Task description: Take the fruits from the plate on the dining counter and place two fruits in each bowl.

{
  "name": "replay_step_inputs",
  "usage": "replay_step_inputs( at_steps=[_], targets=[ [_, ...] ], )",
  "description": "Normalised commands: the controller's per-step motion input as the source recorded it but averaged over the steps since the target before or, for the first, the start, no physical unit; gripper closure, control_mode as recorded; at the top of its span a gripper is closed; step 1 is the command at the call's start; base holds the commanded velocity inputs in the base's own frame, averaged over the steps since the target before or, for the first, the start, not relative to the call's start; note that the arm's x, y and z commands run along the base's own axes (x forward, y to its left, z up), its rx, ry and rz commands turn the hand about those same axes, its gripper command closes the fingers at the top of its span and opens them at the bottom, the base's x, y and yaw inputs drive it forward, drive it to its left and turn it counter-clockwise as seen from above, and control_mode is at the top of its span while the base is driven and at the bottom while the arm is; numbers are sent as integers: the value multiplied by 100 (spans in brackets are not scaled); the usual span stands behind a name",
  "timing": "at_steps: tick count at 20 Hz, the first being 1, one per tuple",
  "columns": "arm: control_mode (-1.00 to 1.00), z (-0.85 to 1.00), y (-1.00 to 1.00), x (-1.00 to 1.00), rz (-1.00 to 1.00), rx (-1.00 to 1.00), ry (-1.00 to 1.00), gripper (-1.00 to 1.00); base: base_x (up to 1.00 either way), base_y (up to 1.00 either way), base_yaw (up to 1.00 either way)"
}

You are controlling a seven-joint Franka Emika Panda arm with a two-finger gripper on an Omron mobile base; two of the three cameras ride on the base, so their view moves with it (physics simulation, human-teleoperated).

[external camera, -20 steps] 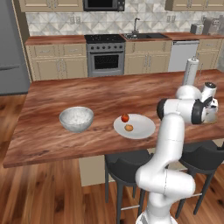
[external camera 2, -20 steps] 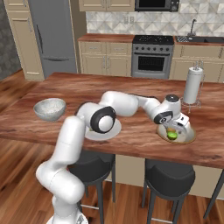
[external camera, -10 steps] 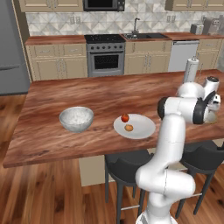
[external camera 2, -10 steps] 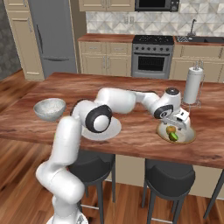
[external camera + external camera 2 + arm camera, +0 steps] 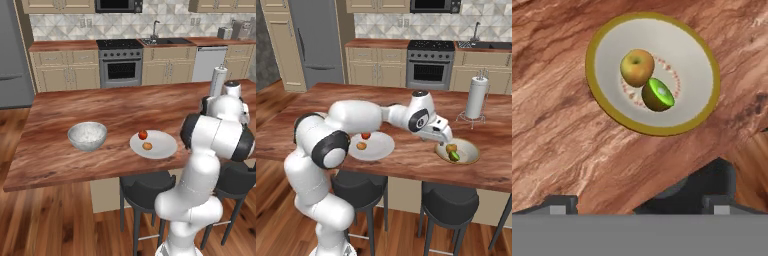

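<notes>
counter: long reddish-brown wood-grain dining counter [image 5: 406, 155], thick edge; oven, beige cabinets and grey fridge behind.
plate: flat round white plate [image 5: 162, 147] near the front edge, mid-counter. Holds small red fruit [image 5: 143, 134] and small orange fruit [image 5: 147, 146], just beside each other, contact unclear.
grey bowl: deep grey-white speckled bowl [image 5: 87, 136] left of the plate, well apart. Contents hard to make out.
beige bowl: shallow pale beige bowl with yellowish rim [image 5: 607, 45], right of the plate, near the front edge. Holds yellow-green round fruit [image 5: 637, 67] and bright green fruit [image 5: 658, 94], touching, near the centre.
gripper: two-finger gripper [image 5: 447, 138] above the beige bowl's near-left rim in the right base view. Fingers spread wide, nothing between them. Tips visible near the bottom of the hand view; in the left base view the arm's own links hide the gripper and the beige bowl.
other: paper towel roll on a stand [image 5: 476, 98] behind the beige bowl; black stools [image 5: 448, 200] under the counter edge.
</notes>
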Motion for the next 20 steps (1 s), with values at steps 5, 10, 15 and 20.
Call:
replay_step_inputs(
  at_steps=[5, 10, 15, 20],
  targets=[
    [-100, 41, 100, -59, 22, -2, 15, -100, 0, 0, 0],
    [-100, 51, 100, -13, 33, 2, 23, -100, 0, 0, 0],
    [-100, 68, 98, -9, 34, 14, 27, -100, 0, 0, 0],
    [-100, 59, 79, -16, 23, 25, 22, -100, 0, 0, 0]
  ],
)
